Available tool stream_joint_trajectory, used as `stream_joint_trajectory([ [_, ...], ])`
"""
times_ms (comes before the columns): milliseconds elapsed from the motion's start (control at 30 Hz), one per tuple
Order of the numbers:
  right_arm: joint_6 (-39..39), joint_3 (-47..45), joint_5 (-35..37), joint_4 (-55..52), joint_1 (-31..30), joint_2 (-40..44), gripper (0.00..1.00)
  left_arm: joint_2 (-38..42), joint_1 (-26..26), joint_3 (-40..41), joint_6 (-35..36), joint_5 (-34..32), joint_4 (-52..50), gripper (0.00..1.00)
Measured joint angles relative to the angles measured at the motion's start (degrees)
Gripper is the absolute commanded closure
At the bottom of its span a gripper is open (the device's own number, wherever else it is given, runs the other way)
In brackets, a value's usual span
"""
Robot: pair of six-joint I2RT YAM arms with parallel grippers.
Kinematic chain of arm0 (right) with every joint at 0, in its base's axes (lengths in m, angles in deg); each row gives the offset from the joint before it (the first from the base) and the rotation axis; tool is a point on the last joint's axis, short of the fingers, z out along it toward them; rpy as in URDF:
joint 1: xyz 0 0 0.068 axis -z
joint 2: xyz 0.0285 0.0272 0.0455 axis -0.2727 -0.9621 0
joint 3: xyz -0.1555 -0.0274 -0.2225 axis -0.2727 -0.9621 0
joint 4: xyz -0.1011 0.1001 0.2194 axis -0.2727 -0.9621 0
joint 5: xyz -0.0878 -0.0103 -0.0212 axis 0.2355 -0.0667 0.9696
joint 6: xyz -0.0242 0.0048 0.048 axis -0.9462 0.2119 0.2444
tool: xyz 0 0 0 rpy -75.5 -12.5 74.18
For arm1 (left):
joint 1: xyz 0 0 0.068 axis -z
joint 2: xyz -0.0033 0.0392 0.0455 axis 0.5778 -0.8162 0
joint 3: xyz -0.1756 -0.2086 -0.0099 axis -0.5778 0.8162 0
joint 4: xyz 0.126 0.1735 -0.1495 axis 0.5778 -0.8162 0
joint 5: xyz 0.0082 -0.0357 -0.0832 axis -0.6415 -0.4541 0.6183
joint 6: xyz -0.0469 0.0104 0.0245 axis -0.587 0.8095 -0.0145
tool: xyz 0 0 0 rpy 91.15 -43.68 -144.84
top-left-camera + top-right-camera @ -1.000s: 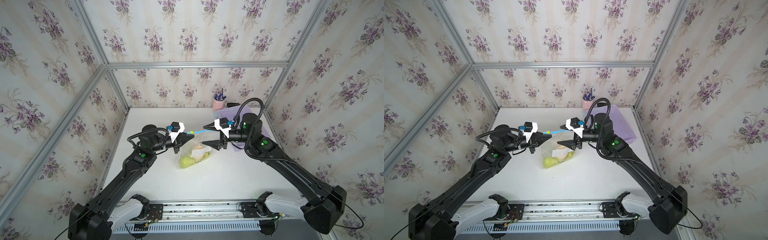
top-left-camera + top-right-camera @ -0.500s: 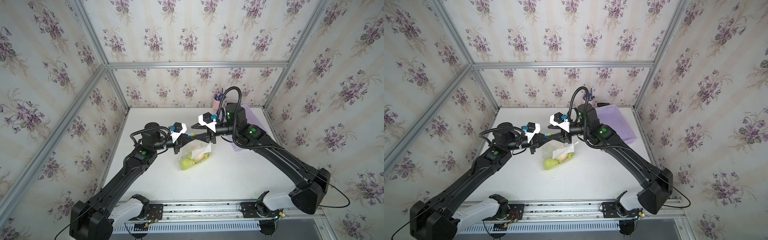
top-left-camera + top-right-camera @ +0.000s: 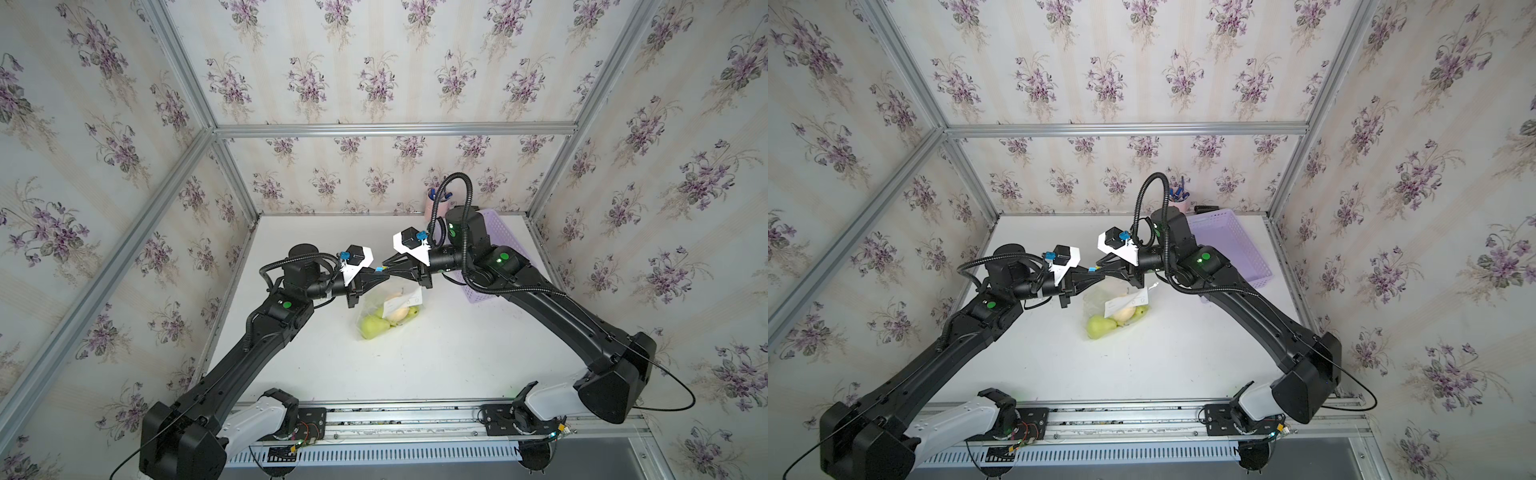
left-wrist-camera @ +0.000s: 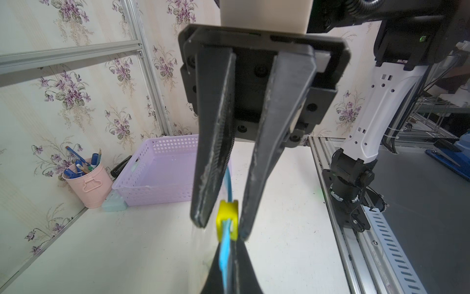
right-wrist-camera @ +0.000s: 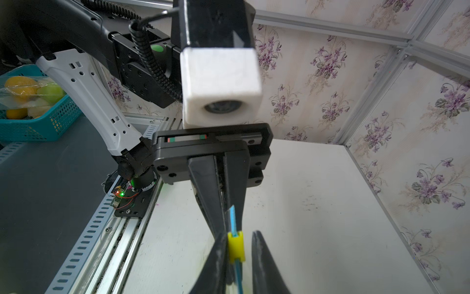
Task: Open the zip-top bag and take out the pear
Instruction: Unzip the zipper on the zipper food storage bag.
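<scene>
— Status of the left gripper (image 5: pixel 225 225)?
— Jaws pressed together on the light-blue zip strip (image 5: pixel 232 216) of the clear, crinkly plastic zip-top bag (image 3: pixel 384 305). The right wrist view shows no gap between them.
— And the right gripper (image 4: pixel 220 225)?
— Narrowly apart, straddling the small yellow plastic zip slider (image 4: pixel 227 219) on that strip. In the left wrist view the slider sits between its two black fingers (image 4: pixel 213 152). In the right wrist view the slider touches one finger, and a sliver of white tabletop (image 5: pixel 305 203) shows between it and the other. Not clamped.
— How do the two sit?
— Tip to tip along the strip, above the middle of the table in both top views.
— Where's the bag itself?
— Hanging below that meeting point, between the two arms, whitish label patch (image 3: pixel 402 301) facing upward.
— The pear?
— Inside, at the bag's lower end: a green pear (image 3: pixel 1098 326), a pale cream fruit (image 3: pixel 1125 313) touching it, and a second green fruit (image 3: pixel 1142 311) partly behind the label. Whether the bag's bottom rests on the table, I can't tell.
— Anything else?
— A lilac perforated plastic basket (image 3: pixel 1229 245) beyond the right arm, and a pink metal pail of pens (image 4: pixel 87 182) near it by the back wall. A small pale-blue box (image 4: pixel 114 203) lies between them.
</scene>
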Motion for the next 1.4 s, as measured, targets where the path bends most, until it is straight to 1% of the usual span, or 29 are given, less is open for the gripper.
stream_joint_trajectory([
  [67,-0.13,0.13,0.07,-0.39,0.04,0.00,0.82,0.11,-0.07,0.00,-0.04,0.15,-0.04,1.00],
  [200,-0.52,0.04,0.39,-0.59,0.11,0.04,0.91,0.55,-0.20,0.02,0.04,0.20,-0.15,1.00],
  [267,-0.55,0.00,0.39,-0.59,0.11,0.09,0.92,0.66,-0.37,0.04,-0.07,0.22,-0.22,1.00],
  [467,-0.57,-0.31,0.35,-0.61,0.37,0.50,0.93,1.07,-0.96,0.24,-0.07,0.44,-0.17,1.00],
  [967,-0.74,-4.55,0.55,-0.57,2.27,3.45,0.93,2.54,-4.07,0.72,-0.20,2.51,-0.59,1.00],
  [1400,-1.01,-10.99,2.27,-0.52,6.78,8.50,0.92,2.58,-6.64,0.92,-4.46,4.66,2.08,1.00],
])
